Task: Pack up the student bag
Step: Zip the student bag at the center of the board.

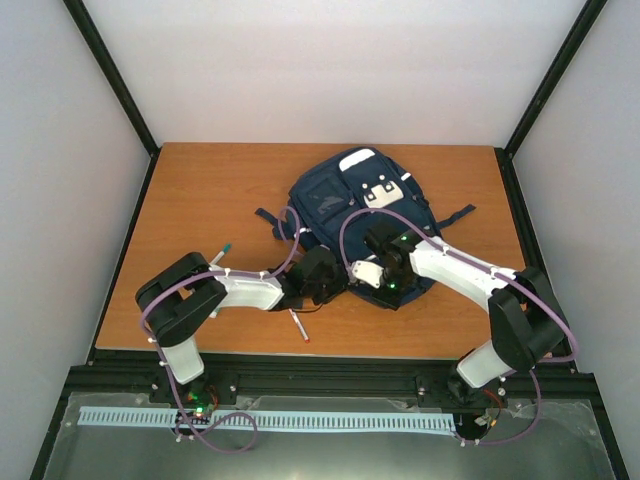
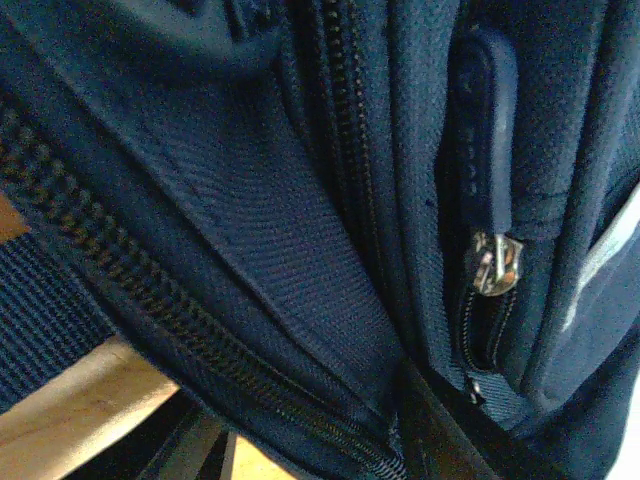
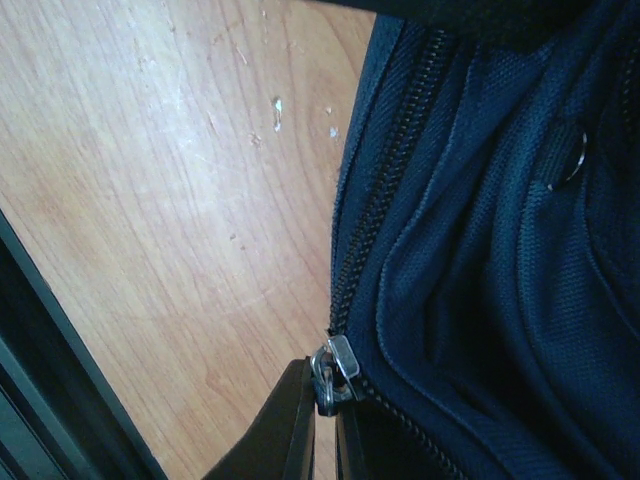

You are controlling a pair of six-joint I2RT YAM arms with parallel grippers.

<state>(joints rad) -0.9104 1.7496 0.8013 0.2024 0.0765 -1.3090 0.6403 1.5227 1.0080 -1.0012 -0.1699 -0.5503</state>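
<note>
Bag: the student bag (image 1: 345,195) lies flat on the wooden table (image 1: 200,190), in the middle toward the far side, front pockets and white patches facing up
Left gripper: the left gripper (image 1: 322,280) is pressed against the bag's near left edge; its wrist view is filled with navy fabric and zipper rows, with two dark fingers (image 2: 432,430) low in the frame; whether the claw pinches the fabric or stands loose, I cannot tell
Right gripper: the right gripper (image 3: 325,405) sits at the bag's near edge, claw closed, pinching the metal zipper pull (image 3: 330,372) of the main zipper
Pocket zipper: a second slider (image 2: 496,265) with a dark tab, seen in the left wrist view
Loose items: a green-capped pen (image 1: 221,252) beside the left arm; a red-tipped pen (image 1: 298,326) near the front edge, just below the left gripper
</note>
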